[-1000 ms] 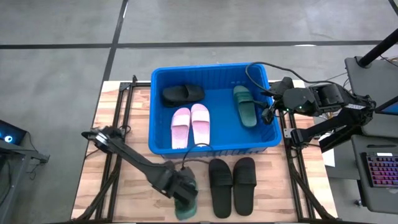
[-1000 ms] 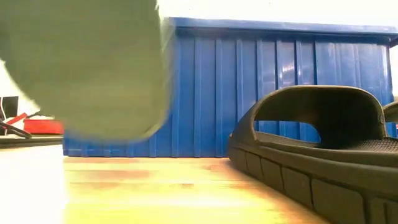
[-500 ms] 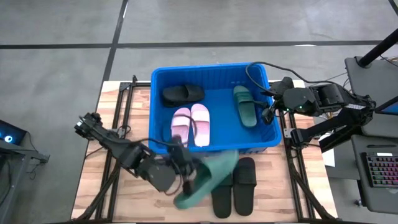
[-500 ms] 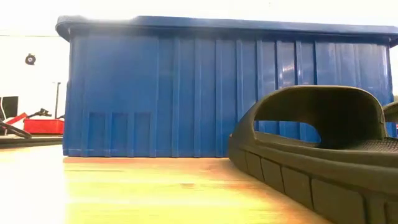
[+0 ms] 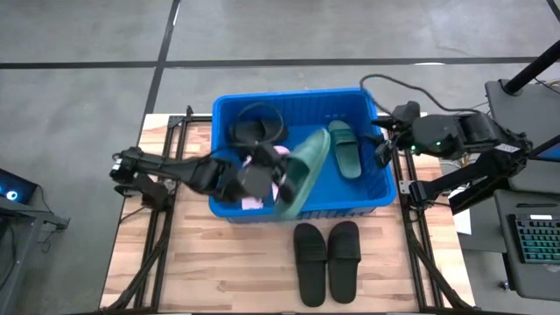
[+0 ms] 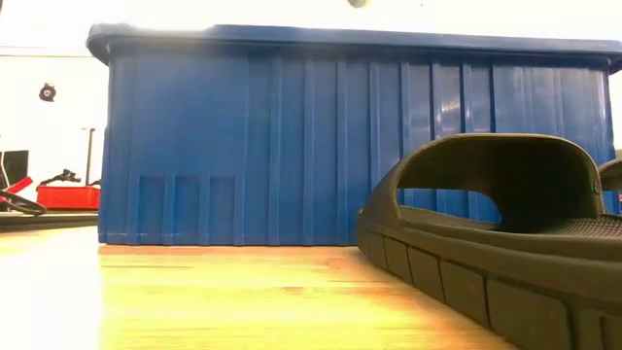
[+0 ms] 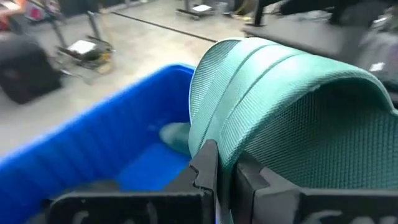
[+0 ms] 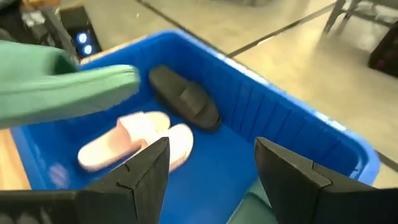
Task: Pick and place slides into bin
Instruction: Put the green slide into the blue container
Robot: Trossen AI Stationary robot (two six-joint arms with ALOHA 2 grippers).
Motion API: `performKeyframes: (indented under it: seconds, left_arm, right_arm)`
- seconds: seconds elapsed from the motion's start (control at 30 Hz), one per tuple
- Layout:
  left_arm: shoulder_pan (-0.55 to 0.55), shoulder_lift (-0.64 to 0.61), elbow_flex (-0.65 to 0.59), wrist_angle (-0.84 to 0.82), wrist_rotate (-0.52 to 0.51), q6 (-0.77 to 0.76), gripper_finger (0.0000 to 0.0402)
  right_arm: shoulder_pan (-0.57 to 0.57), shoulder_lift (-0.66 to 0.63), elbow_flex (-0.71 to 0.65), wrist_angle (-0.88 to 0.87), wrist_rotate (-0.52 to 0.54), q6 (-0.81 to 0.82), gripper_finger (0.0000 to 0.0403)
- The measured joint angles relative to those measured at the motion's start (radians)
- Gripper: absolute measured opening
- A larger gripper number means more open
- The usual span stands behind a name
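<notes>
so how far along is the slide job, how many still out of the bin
Done: the pink pair, one black slide and one green slide lie in the blue bin. In hand: the left gripper carries the second green slide over the bin. Left: the black pair on the table. The right gripper waits open at the bin's right rim.

Bin (image 5: 367,203) at table (image 5: 175,262) centre; four slides (image 5: 343,149) inside it, a fifth (image 5: 302,171) held over them, two (image 5: 326,260) in front.
</notes>
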Motion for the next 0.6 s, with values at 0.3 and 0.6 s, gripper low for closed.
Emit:
performKeyframes:
  seconds: [0.3,0.6]
  left_arm:
    - [0.202,0.008,0.003,0.0,-0.001,0.236,0.0]
    - [0.395,0.078,0.003,-0.012,0.097,0.342,0.0]
  right_arm:
    - [0.0,0.0,0.108,0.001,0.089,-0.017,0.0224]
    - [0.0,0.001,0.131,0.002,0.08,0.008,0.0224]
